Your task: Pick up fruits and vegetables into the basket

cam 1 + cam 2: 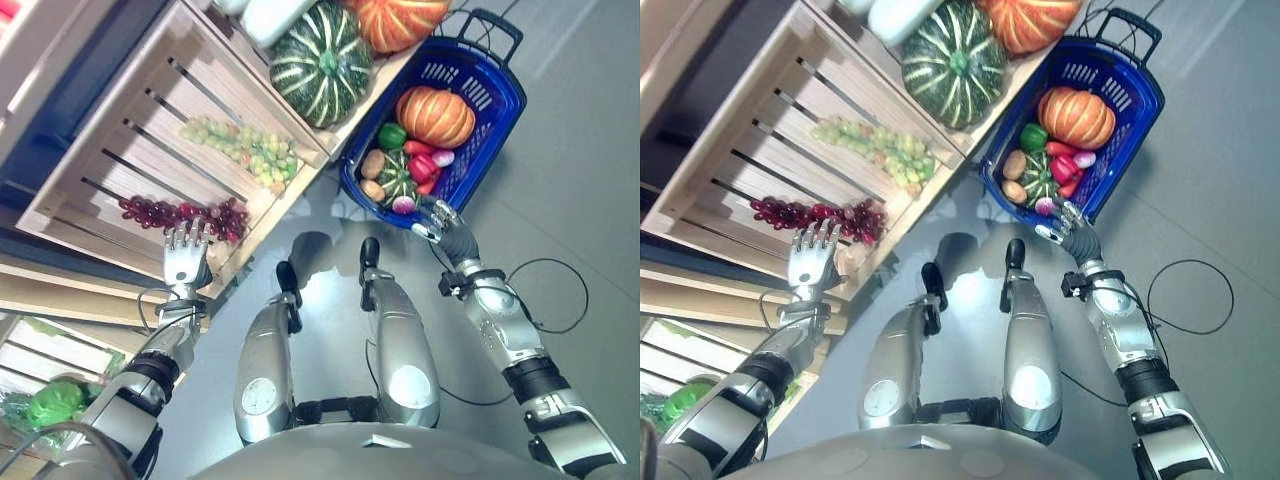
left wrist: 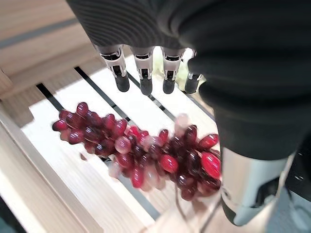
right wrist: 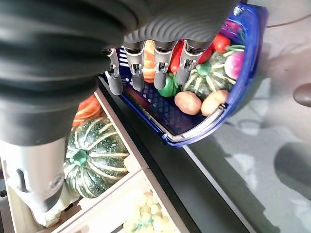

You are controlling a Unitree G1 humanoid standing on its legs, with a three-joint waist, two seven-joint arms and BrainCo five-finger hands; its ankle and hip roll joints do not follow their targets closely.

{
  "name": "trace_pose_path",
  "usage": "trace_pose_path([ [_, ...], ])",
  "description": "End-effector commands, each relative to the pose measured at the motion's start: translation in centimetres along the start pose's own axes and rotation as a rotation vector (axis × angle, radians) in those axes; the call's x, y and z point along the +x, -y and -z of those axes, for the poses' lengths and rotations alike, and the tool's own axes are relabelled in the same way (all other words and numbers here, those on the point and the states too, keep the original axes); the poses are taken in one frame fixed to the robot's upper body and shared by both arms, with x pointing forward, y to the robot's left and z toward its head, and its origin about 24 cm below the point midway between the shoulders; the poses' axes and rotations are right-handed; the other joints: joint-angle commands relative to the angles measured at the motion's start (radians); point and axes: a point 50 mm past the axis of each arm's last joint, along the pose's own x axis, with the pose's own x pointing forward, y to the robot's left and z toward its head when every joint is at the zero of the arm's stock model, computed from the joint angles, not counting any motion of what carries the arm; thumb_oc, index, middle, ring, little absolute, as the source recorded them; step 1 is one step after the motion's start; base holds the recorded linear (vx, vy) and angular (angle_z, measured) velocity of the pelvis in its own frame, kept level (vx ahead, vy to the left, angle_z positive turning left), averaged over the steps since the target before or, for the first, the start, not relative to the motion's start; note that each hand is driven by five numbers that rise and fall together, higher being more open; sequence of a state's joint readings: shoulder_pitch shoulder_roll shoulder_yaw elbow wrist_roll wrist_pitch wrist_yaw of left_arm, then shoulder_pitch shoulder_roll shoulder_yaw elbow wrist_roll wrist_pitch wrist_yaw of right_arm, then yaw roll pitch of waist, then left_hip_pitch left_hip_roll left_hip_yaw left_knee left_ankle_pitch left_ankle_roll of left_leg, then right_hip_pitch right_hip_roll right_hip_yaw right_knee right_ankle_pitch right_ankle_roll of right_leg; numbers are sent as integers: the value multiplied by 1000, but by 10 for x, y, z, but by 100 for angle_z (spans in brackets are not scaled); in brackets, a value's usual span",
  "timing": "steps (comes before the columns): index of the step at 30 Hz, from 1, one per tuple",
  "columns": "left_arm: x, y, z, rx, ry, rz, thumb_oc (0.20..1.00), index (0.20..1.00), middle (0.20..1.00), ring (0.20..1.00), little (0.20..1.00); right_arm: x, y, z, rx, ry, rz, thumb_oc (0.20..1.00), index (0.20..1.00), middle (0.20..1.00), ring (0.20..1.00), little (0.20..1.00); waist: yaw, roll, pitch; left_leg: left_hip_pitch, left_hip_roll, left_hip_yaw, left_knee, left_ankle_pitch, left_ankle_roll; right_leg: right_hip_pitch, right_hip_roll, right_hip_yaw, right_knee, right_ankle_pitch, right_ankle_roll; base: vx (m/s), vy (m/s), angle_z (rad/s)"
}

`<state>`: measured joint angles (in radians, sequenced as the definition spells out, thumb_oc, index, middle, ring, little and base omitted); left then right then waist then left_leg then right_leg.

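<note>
Left wrist view: left hand [image 2: 146, 68] fingers straight, empty, above dark red grape bunch [image 2: 146, 155] in slatted wooden crate [image 1: 110, 150]. Right hand [image 1: 440, 222], open, at 6 o'clock of part-filled blue plastic basket [image 1: 500, 110]. Grapes remain.

Colours on the shelf and in the basket

The basket [image 1: 497, 105] is bright blue with a black handle; inside it lie an orange ribbed pumpkin [image 1: 435, 116], a green pepper [image 1: 391, 135], red peppers [image 1: 424, 166], two tan potatoes [image 1: 373, 163] and a small dark green squash [image 1: 397, 180] striped pale. Beside the basket, in the pale wood crate [image 1: 105, 150], are dark red grapes [image 1: 185, 212], light green grapes [image 1: 245, 146] and a big green squash [image 1: 321, 63] with cream stripes.
</note>
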<state>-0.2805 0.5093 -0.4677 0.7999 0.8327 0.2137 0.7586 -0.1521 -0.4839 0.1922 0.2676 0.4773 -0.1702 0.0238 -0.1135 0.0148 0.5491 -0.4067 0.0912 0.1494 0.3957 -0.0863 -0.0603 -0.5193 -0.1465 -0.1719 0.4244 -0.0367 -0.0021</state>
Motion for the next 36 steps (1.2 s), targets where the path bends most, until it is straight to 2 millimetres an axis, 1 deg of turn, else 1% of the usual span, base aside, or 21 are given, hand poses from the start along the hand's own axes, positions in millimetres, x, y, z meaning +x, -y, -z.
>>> trace_pose_path([
  [1, 0, -13, 25, 100, -57, -123, 1000, 1000, 1000, 1000, 1000, -6, 2, -28, 26, 155, 3, 1000, 1000, 1000, 1000, 1000, -1, -13, -29, -52, 7, 41, 57, -33, 19, -3, 8, 15, 94, -110, 79, 95, 19, 3],
  [4, 7, -23, 30, 116, -78, -205, 1000, 1000, 1000, 1000, 1000, -7, 3, -36, 25, 197, 7, 1000, 1000, 1000, 1000, 1000, -3, -14, -29, -88, 9, 45, 84, -43, 20, -39, 10, 18, 121, -117, 78, 30, 5, 1],
  [5, 10, -33, 33, 121, -88, -282, 1000, 1000, 1000, 1000, 1000, -8, 3, -42, 29, 224, 13, 1000, 1000, 1000, 1000, 1000, -2, -16, -29, -116, 10, 44, 103, -47, 21, -63, 12, 19, 135, -119, 78, 0, 0, 0],
  [7, 14, -43, 36, 121, -93, -373, 1000, 1000, 1000, 1000, 1000, -10, 4, -46, 27, 251, 19, 1000, 1000, 1000, 1000, 1000, -2, -17, -29, -139, 11, 42, 121, -53, 20, -85, 10, 18, 152, -122, 77, 0, 0, 0],
  [8, 14, -45, 36, 119, -95, -386, 1000, 1000, 1000, 1000, 1000, -10, 4, -46, 26, 256, 21, 1000, 1000, 1000, 1000, 1000, -2, -17, -29, -144, 12, 41, 126, -54, 20, -90, 9, 18, 156, -123, 77, 14, 2, 4],
  [9, 19, -55, 38, 107, -96, -446, 1000, 1000, 1000, 1000, 1000, -11, 5, -50, 23, 275, 30, 1000, 1000, 1000, 1000, 1000, 0, -16, -29, -164, 14, 41, 140, -59, 21, -108, 6, 18, 167, -124, 77, 8, -1, 5],
  [12, 25, -68, 39, 97, -93, -514, 1000, 1000, 1000, 1000, 1000, -12, 5, -53, 36, 300, 37, 1000, 1000, 1000, 1000, 1000, 1, -15, -29, -194, 15, 39, 162, -66, 22, -137, 5, 18, 191, -130, 76, 8, -5, 5],
  [15, 30, -77, 39, 99, -90, -546, 1000, 1000, 1000, 1000, 1000, -13, 4, -56, 38, 320, 40, 1000, 1000, 1000, 1000, 1000, 0, -15, -29, -227, 16, 37, 187, -75, 24, -170, 5, 21, 217, -135, 74, 1, -7, 1],
  [22, 34, -79, 37, 103, -100, -548, 1000, 1000, 1000, 1000, 1000, -14, 1, -62, 40, 361, 11, 1000, 1000, 1000, 1000, 1000, -7, -13, -29, -286, 24, 33, 224, -84, 26, -235, 8, 29, 251, -138, 72, 0, -2, 1],
  [27, 40, -83, 34, 97, -102, -541, 1000, 1000, 1000, 1000, 1000, -13, 0, -70, 54, 409, -10, 1000, 1000, 1000, 1000, 1000, -10, -13, -29, -333, 30, 30, 239, -83, 25, -284, 13, 33, 263, -134, 72, -6, -6, -3],
  [36, 50, -86, 30, 97, -123, -519, 1000, 1000, 1000, 1000, 1000, -11, -1, -85, 151, 497, -31, 1000, 1000, 1000, 1000, 1000, -17, -11, -29, -392, 26, 23, 241, -79, 21, -348, 22, 40, 263, -123, 71, -1, 11, -3],
])
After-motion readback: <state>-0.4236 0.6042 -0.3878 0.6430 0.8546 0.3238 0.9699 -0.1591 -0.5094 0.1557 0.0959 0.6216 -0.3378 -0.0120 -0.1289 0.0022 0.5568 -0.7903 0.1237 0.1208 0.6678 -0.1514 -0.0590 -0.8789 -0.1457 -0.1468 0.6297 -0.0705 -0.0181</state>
